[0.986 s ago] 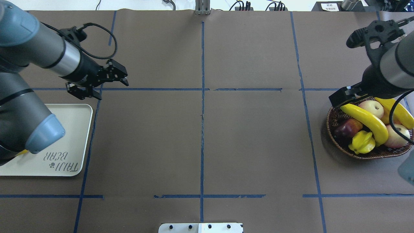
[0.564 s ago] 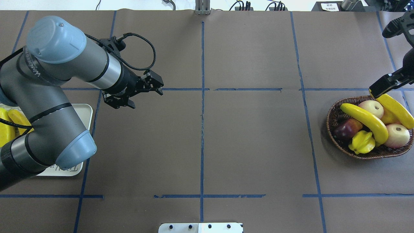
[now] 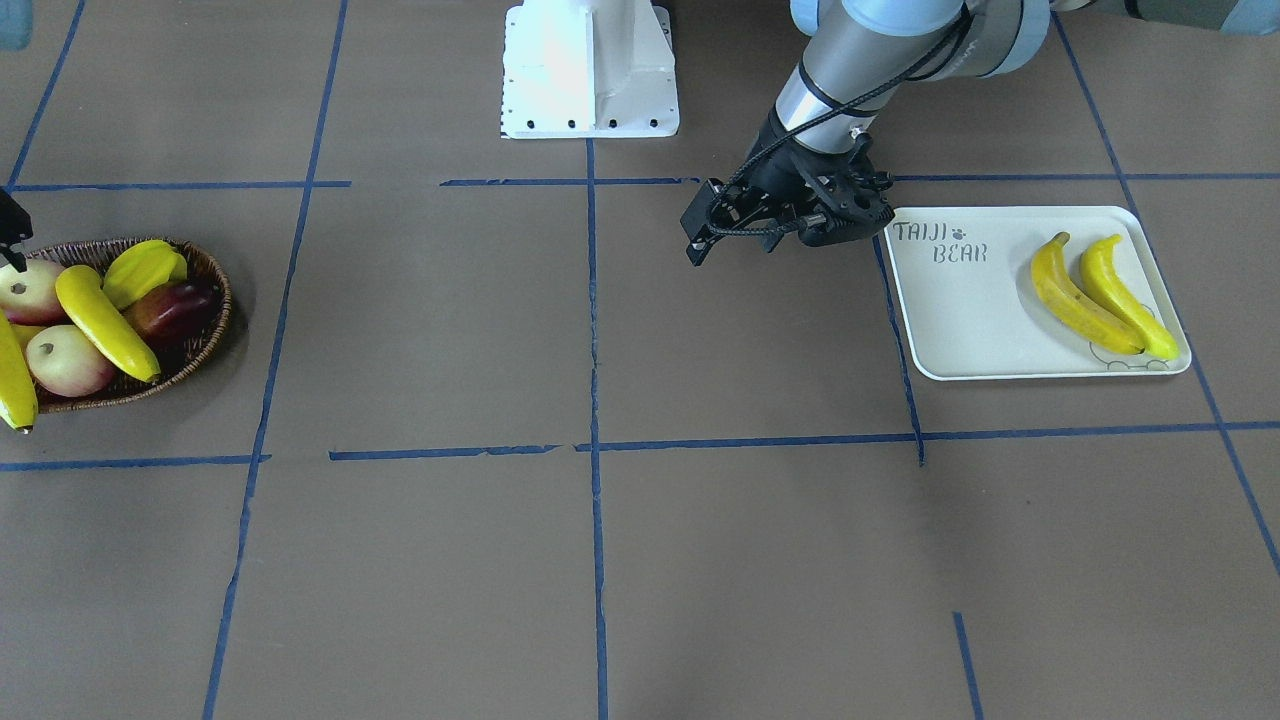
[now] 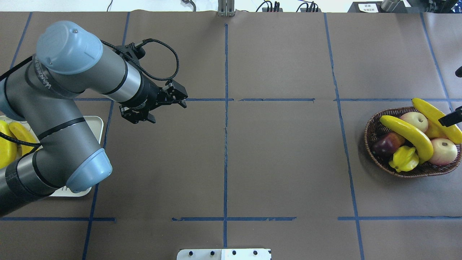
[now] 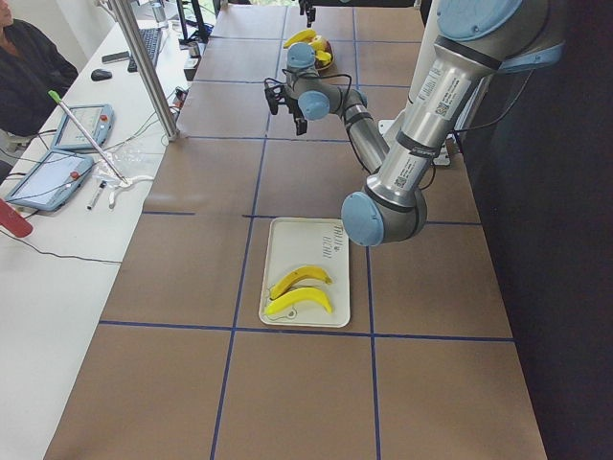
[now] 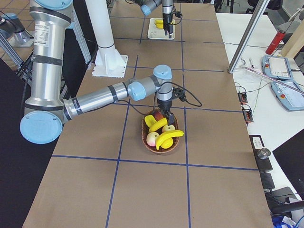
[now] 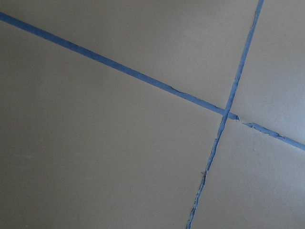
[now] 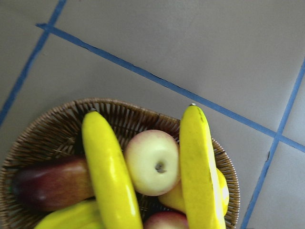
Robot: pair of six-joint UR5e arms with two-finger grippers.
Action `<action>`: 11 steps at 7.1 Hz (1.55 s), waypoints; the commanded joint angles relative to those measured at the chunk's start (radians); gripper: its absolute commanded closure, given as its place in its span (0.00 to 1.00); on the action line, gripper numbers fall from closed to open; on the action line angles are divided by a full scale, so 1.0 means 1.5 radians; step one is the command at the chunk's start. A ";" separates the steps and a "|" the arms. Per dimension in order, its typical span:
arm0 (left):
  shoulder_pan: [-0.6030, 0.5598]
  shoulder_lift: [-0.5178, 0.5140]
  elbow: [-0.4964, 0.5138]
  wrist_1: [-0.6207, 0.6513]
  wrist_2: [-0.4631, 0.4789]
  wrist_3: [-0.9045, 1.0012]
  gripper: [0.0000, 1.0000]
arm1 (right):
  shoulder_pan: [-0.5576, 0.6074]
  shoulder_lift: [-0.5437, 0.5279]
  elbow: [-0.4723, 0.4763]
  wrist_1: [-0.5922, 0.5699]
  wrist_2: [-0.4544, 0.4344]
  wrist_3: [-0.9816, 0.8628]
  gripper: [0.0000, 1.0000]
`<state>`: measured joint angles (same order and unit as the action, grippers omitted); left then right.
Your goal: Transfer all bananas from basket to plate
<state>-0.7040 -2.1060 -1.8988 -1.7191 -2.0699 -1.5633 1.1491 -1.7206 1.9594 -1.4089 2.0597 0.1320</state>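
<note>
**Halfway through: two bananas on the plate, two to fetch**

The plate (image 3: 960,320) holds two bananas (image 3: 1080,298) lying side by side near its far end from the lettering. Two more lie in the basket (image 4: 369,139). One (image 4: 408,133) lies across the fruit in the middle. The other (image 4: 437,118) rests along the back with its tip out over the rim.

The step in hand looks like the pick of the third banana. The right hand (image 6: 166,118) points straight down just above the basket and carries nothing that shows. Its fingers are apart. The left hand (image 4: 166,110) hangs empty over the desk (image 4: 281,162), fingers apart, between the plate and the centre line, perhaps placed to receive.

The next move calls for the right hand to come down across the middle of one banana. The rear one looks easier, since less crowds it. The skins look smooth, so a square, central grip matters.

The overhead view hides most of the plate under the left arm, whereas the front-facing view shows it whole. The overhead view also cuts off the right hand at its edge, and only the right side view shows its stance. The right wrist camera shows an apple (image 8: 153,162) wedged between the two bananas. The left wrist camera shows only bare desk and crossed tape lines (image 7: 224,114).
</note>
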 commanded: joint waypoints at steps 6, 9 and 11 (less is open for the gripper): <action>0.005 -0.003 0.002 0.000 -0.001 -0.002 0.00 | 0.006 -0.004 -0.109 0.055 0.005 -0.022 0.00; 0.004 -0.003 0.001 0.001 -0.001 -0.002 0.00 | -0.005 0.010 -0.109 0.054 0.005 -0.021 0.00; 0.004 -0.003 0.001 0.000 -0.001 -0.002 0.00 | -0.021 0.011 -0.112 0.055 0.005 -0.021 0.00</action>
<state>-0.6974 -2.1101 -1.8975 -1.7184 -2.0708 -1.5662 1.1306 -1.7062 1.7951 -1.3272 2.0678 0.1012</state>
